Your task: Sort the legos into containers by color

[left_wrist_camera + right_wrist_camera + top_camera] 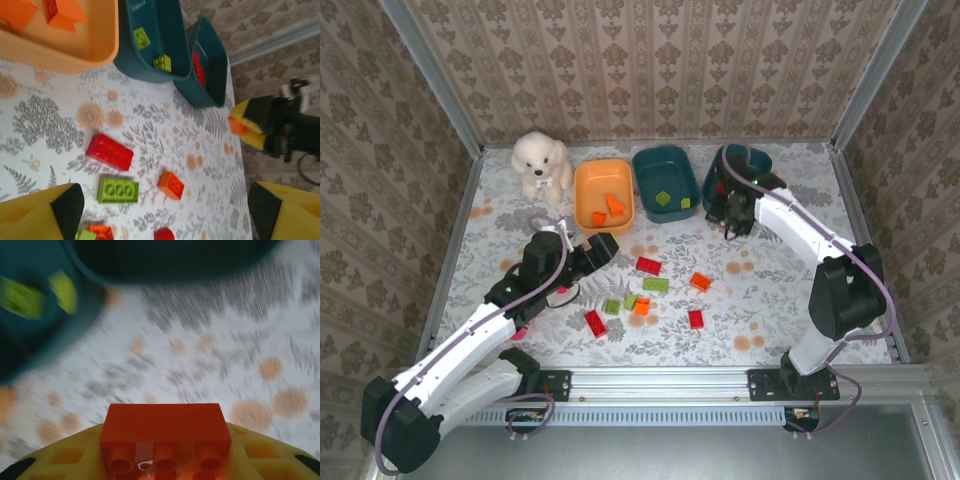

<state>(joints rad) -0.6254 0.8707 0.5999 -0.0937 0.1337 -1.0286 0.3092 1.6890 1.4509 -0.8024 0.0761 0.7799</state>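
My right gripper (pixel 734 214) hovers just in front of the right dark teal tub (pixel 760 160), shut on an orange-red brick (pixel 165 432) that sits between its yellow fingers (pixel 265 455). That view is blurred with motion. My left gripper (pixel 165 212) is open above the loose legos: a red brick (pixel 109 151), a green one (pixel 118 190) and an orange one (pixel 171 184). The orange tub (pixel 582 205) holds orange pieces. The middle teal tub (pixel 645 190) holds green bricks (pixel 162 62). The right tub leans against it with a red brick (pixel 198 67) inside.
A white plush dog (pixel 542 165) sits at the back left beside the orange tub. More loose bricks lie mid-table, among them red (pixel 595 322), red (pixel 695 319) and orange (pixel 641 306). Papered walls and metal posts enclose the table on three sides.
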